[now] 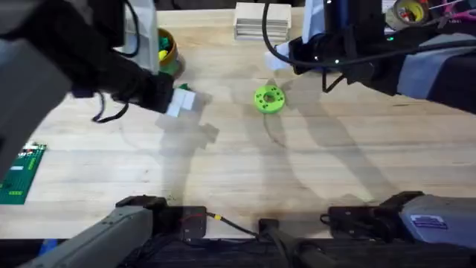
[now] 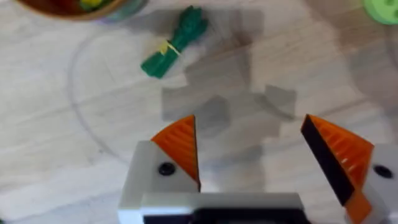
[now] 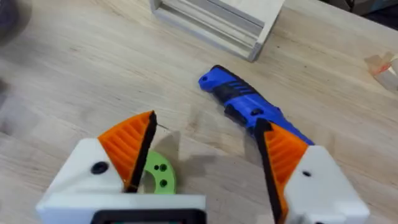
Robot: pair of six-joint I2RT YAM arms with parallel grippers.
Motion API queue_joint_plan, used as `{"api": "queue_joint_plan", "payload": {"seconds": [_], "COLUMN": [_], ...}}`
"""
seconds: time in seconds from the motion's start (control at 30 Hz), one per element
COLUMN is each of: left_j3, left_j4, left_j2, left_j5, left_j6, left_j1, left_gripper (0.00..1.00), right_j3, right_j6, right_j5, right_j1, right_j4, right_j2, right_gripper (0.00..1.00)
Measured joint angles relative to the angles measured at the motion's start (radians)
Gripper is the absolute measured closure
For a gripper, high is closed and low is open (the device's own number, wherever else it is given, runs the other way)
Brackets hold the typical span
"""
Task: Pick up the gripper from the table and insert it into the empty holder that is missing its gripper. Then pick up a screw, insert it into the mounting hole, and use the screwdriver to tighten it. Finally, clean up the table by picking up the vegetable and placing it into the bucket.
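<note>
The vegetable (image 2: 175, 42) lies flat on the bench just beside the bucket (image 1: 166, 49), near the far edge. The left gripper (image 2: 252, 155) hovers over it, orange fingers spread and empty. The right gripper (image 3: 202, 155) is likewise released, above the screwdriver (image 3: 249, 107) and the green disc (image 1: 268, 98).

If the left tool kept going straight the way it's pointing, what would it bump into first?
Probably just the bare wooden table. The left tool is open and points down at it; the vegetable lies farther ahead, though depth is unclear.
</note>
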Motion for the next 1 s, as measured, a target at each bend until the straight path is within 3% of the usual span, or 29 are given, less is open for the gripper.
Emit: {"api": "queue_joint_plan", "payload": {"seconds": [0.23,0.5,1.0], "left_j3": [-0.115,-0.19,-0.193], "left_j4": [0.259,0.45,0.554], "left_j2": [0.086,0.13,0.346], "left_j5": [-0.095,-0.167,-0.176], "left_j6": [0.057,0.071,0.075], "left_j1": [0.0,0.0,0.011], "left_gripper": [0.006,0.006,0.008], "right_j3": [0.0,0.0,0.0], "right_j6": [0.0,0.0,0.0], "right_j5": [0.0,0.0,0.0], "right_j1": [0.0,0.0,0.0], "right_j4": [-0.023,-0.023,-0.023], "right_j2": [0.0,0.0,0.0], "right_gripper": [0.01,0.01,0.01]}}
